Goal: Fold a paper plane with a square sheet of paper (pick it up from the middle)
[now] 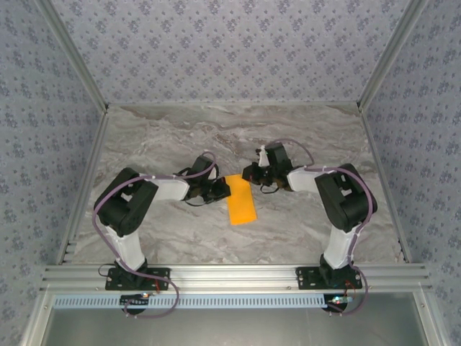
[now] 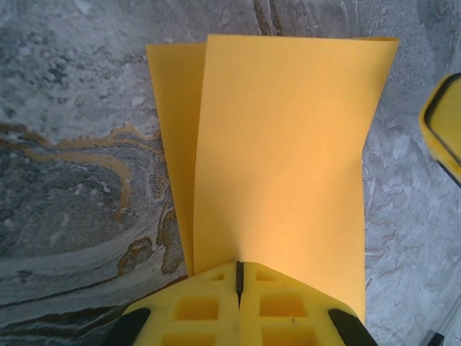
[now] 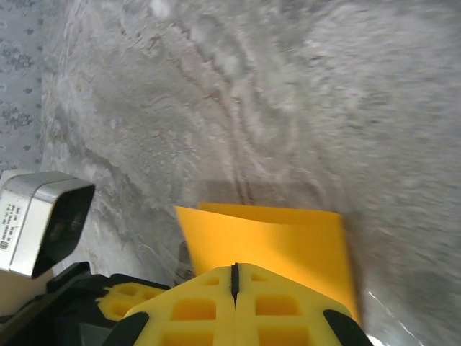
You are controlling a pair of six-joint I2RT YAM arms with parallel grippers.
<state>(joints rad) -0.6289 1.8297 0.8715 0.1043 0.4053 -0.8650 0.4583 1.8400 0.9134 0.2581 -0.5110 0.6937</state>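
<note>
The square sheet of paper [image 1: 242, 203] is bright orange and folded over into a narrow doubled strip on the marble table. In the left wrist view the top layer [image 2: 281, 144] overlaps a lower layer that sticks out on the left. My left gripper [image 1: 225, 189] is at the strip's left edge. Its yellow jaws [image 2: 240, 268] are shut on the paper, which puckers into the slit. My right gripper [image 1: 250, 173] hovers by the strip's far right corner, jaws shut [image 3: 234, 268]. The paper [image 3: 274, 234] lies just beyond its tips with no pinch visible.
The grey marble tabletop [image 1: 180, 137] spreads around the paper, bounded by patterned walls and an aluminium frame rail [image 1: 230, 274] at the near edge. The left gripper's camera housing [image 3: 39, 220] sits close to the right gripper's left side.
</note>
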